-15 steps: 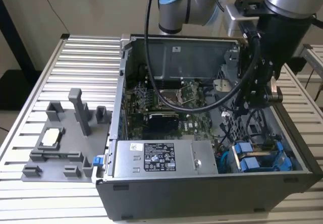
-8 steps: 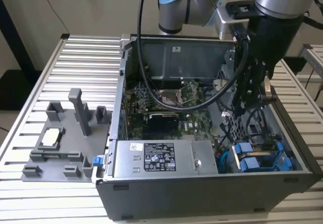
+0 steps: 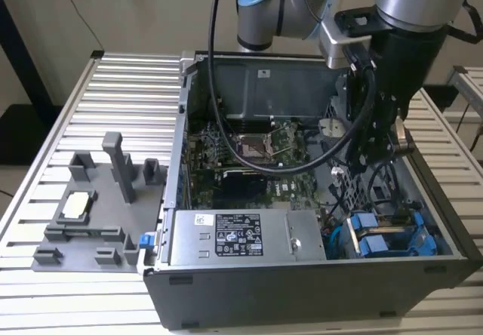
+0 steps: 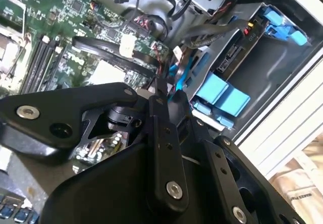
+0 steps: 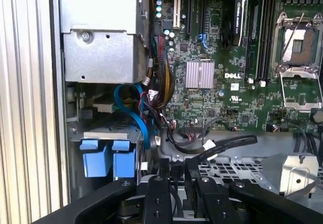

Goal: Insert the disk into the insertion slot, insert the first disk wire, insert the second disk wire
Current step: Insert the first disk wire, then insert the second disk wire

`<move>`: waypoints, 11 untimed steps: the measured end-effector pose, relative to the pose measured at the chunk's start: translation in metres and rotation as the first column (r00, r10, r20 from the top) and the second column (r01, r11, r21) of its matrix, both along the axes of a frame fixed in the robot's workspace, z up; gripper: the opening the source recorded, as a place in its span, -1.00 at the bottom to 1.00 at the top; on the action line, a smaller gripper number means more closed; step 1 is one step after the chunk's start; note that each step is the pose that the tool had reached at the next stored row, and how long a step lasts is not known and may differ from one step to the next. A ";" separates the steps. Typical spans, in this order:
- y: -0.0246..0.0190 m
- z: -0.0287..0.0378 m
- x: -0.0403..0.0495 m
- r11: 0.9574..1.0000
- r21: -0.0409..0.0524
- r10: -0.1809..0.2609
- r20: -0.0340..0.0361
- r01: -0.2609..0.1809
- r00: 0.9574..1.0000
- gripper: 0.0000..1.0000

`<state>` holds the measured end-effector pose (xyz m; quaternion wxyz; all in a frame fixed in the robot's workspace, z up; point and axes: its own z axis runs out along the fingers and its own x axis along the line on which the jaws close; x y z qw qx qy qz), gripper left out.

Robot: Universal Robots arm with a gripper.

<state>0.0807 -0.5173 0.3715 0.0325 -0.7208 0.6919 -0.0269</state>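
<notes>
Exterior view: grey fixture tray (image 3: 90,214) on the desk (image 3: 128,86) beside the case (image 3: 302,290). Second wrist view: disk (image 4: 222,92) lodged in the insertion slot (image 4: 275,65), gripper (image 4: 169,100) near; clenched or not, I cannot tell.

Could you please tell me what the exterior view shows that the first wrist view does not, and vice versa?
The exterior view adds the grey fixture tray beside the case and the arm above it. The first wrist view adds the finned silver heatsink on the board. Both show the blue disk carrier, the power-supply box and the processor socket.
</notes>
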 end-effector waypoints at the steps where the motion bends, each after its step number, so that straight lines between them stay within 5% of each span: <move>1: 0.0001 -0.0009 -0.0008 1.000 -0.001 0.004 0.001 -0.004 1.000 -0.47; 3: 0.0007 -0.0023 -0.0035 1.000 -0.002 0.008 0.008 -0.008 1.000 -0.47; 7: 0.0007 -0.0033 -0.0085 1.000 -0.004 0.008 0.035 -0.008 0.999 -0.47; 11: 0.0008 -0.0041 -0.0125 1.000 -0.004 0.008 0.047 -0.008 0.999 -0.47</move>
